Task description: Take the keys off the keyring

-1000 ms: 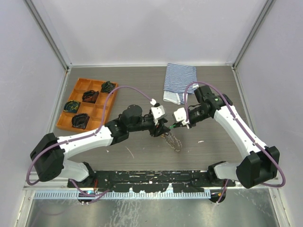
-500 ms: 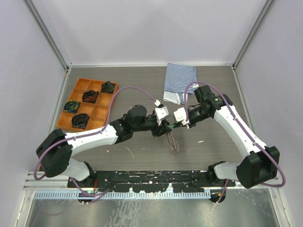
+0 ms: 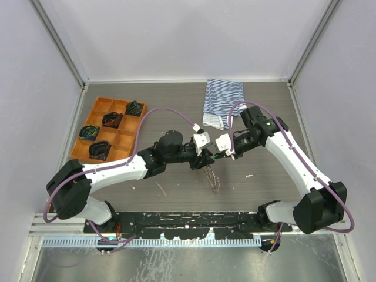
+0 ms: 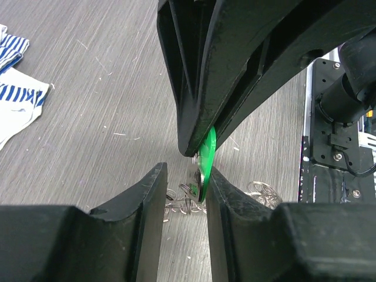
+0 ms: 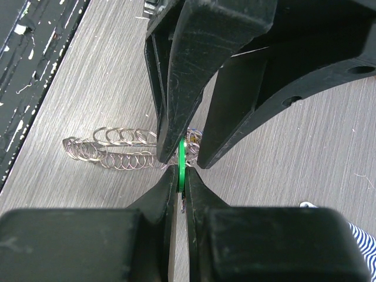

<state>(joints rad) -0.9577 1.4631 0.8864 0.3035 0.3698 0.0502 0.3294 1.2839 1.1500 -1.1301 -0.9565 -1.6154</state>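
The job is not done yet: it looks to be in the middle of getting 1 key off. 1 green key (image 5: 180,158) is pinched between the 2 fingers of the right gripper (image 5: 179,177), which are shut tight on its thin edge. The left gripper (image 4: 187,176) is placed nose to nose with the right one, well above the table (image 4: 88,106). Its 2 fingers are held a little apart. The green key and the small metal keyring (image 4: 195,181) are seen in the gap, close against 1 finger. Nothing there is seen to be squeezed from both sides, so the ring is judged not to be held fast. The keyring is found right at the bottom end of the green key, touching it, so the key is judged to be on the ring. The long chain (image 5: 111,150) of little wire loops is joined to the ring and hangs in the air under the 2 grippers. No loose key is seen on the table. The red, orange-yellow and blue keys are not seen in any view — they may be hidden behind the fingers, so it cannot be told how many are left. What is left, as far as can be judged: the green key has to be slid off the ring, and then any others.
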